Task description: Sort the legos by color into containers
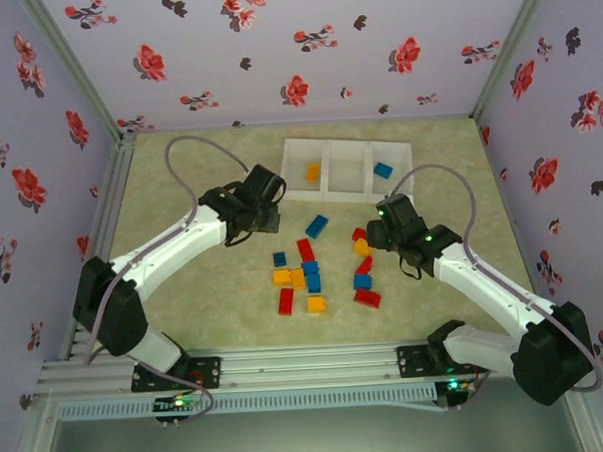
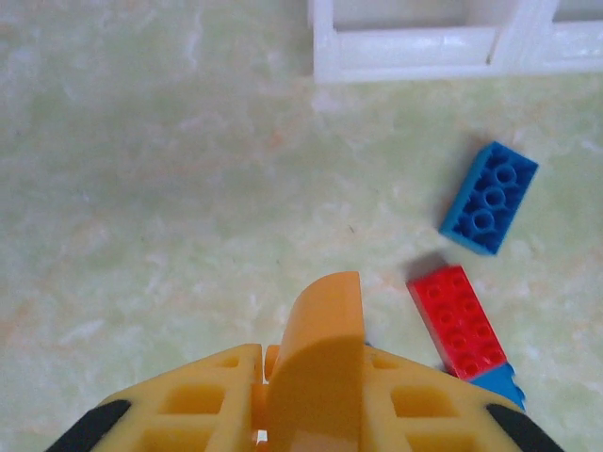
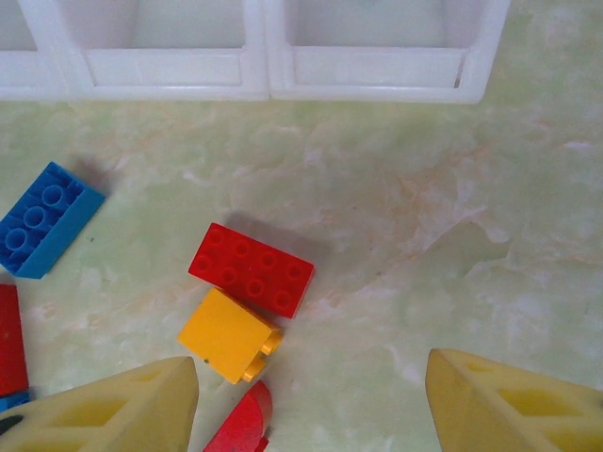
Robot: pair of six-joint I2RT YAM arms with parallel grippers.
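Observation:
My left gripper (image 1: 264, 220) hangs left of the brick pile and is shut on an orange curved lego (image 2: 318, 344). Past it lie a blue brick (image 2: 488, 198) and a red brick (image 2: 459, 320). The white tray (image 1: 344, 141) sits at the back, with an orange brick (image 1: 312, 171) in its left compartment and a blue brick (image 1: 382, 169) in its right one. My right gripper (image 1: 379, 233) stands open over the pile's right side, nothing between its fingers. Just ahead of its left finger lie a red brick (image 3: 251, 268), a yellow brick (image 3: 228, 334) and a red curved piece (image 3: 240, 424).
Several loose red, blue and orange bricks (image 1: 312, 276) are scattered mid-table between the arms. Another blue brick (image 3: 42, 218) lies left of the right gripper. The tray's front wall (image 3: 273, 71) runs across the far side. Floral walls enclose the table.

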